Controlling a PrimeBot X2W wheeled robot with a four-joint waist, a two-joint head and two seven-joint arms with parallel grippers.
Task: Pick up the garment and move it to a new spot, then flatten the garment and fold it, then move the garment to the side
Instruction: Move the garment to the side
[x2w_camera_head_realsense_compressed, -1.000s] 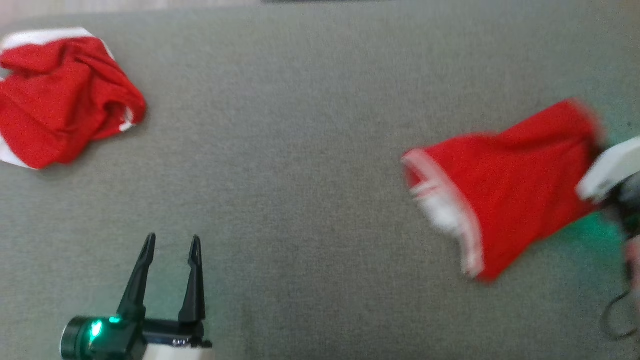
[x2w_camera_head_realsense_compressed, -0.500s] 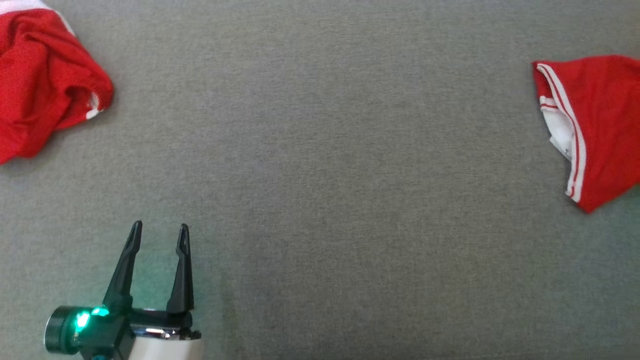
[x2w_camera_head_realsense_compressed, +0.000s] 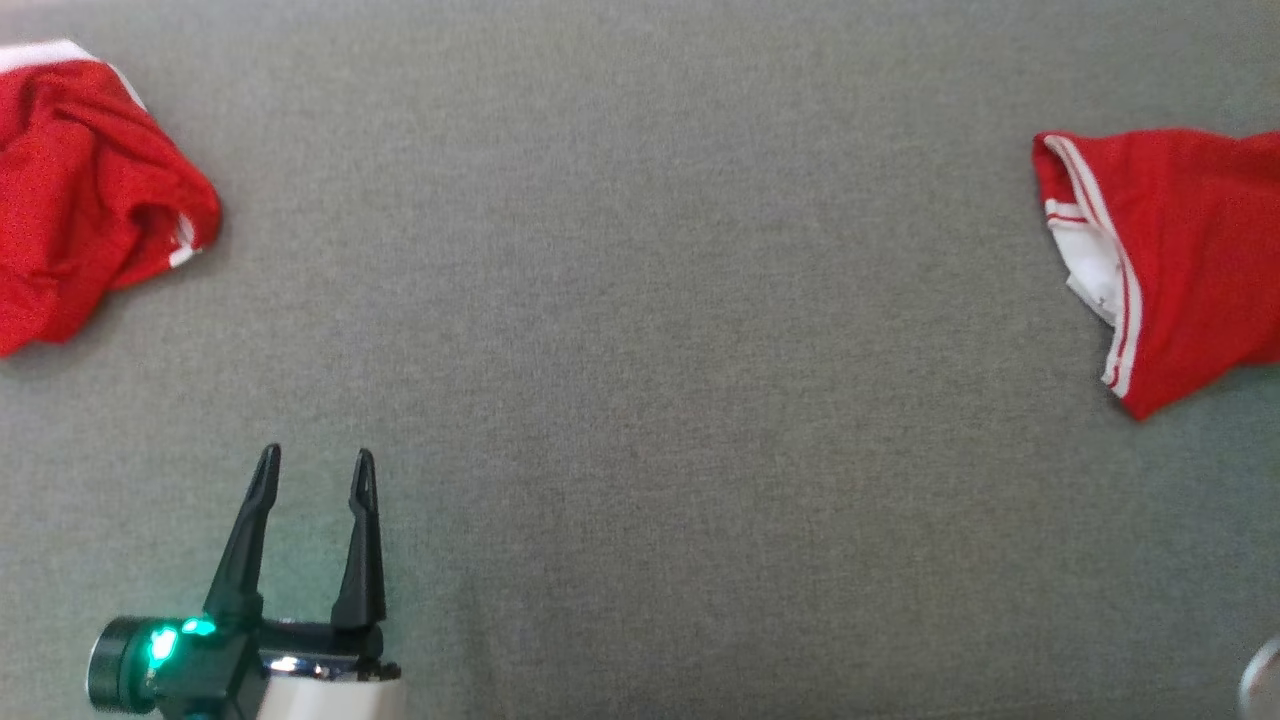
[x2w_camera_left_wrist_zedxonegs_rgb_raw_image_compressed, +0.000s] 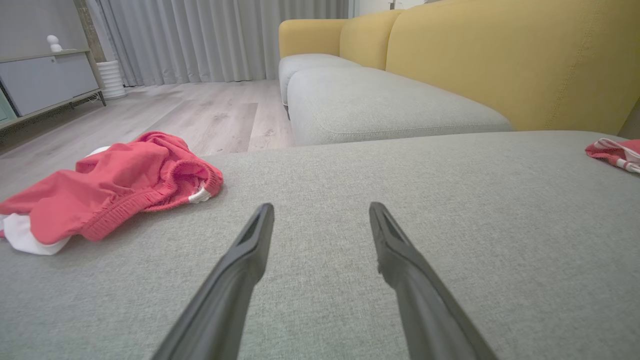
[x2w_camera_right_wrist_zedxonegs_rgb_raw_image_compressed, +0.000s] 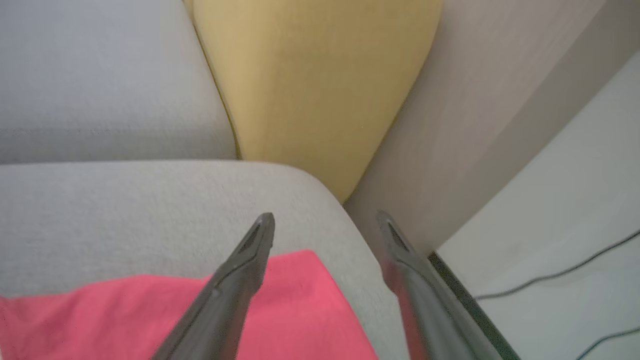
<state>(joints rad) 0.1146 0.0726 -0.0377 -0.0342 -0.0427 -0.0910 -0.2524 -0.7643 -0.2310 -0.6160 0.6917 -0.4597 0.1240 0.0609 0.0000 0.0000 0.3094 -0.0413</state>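
Note:
A folded red garment (x2w_camera_head_realsense_compressed: 1190, 250) with white trim lies flat at the far right of the grey cushion (x2w_camera_head_realsense_compressed: 640, 400); it also shows small in the left wrist view (x2w_camera_left_wrist_zedxonegs_rgb_raw_image_compressed: 617, 152). My right gripper (x2w_camera_right_wrist_zedxonegs_rgb_raw_image_compressed: 325, 218) stands open just above that garment's (x2w_camera_right_wrist_zedxonegs_rgb_raw_image_compressed: 310, 310) corner near the cushion's rounded edge, with nothing between its fingers. My left gripper (x2w_camera_head_realsense_compressed: 312, 468) is open and empty at the lower left, low over bare cushion (x2w_camera_left_wrist_zedxonegs_rgb_raw_image_compressed: 320, 210). A second red garment (x2w_camera_head_realsense_compressed: 80, 200), crumpled, lies at the far left (x2w_camera_left_wrist_zedxonegs_rgb_raw_image_compressed: 115, 185).
A yellow sofa back (x2w_camera_left_wrist_zedxonegs_rgb_raw_image_compressed: 500, 60) and more grey seat cushions (x2w_camera_left_wrist_zedxonegs_rgb_raw_image_compressed: 380, 105) lie beyond. Wooden floor (x2w_camera_left_wrist_zedxonegs_rgb_raw_image_compressed: 200, 110), a cabinet (x2w_camera_left_wrist_zedxonegs_rgb_raw_image_compressed: 45, 80) and curtains (x2w_camera_left_wrist_zedxonegs_rgb_raw_image_compressed: 210, 35) are to the left. Past the cushion's right edge are a wall (x2w_camera_right_wrist_zedxonegs_rgb_raw_image_compressed: 475, 125) and cables (x2w_camera_right_wrist_zedxonegs_rgb_raw_image_compressed: 550, 275).
My right gripper has opened and let go of the folded garment, which now rests at the cushion's right end. The head camera has shifted. The left gripper has stayed put.

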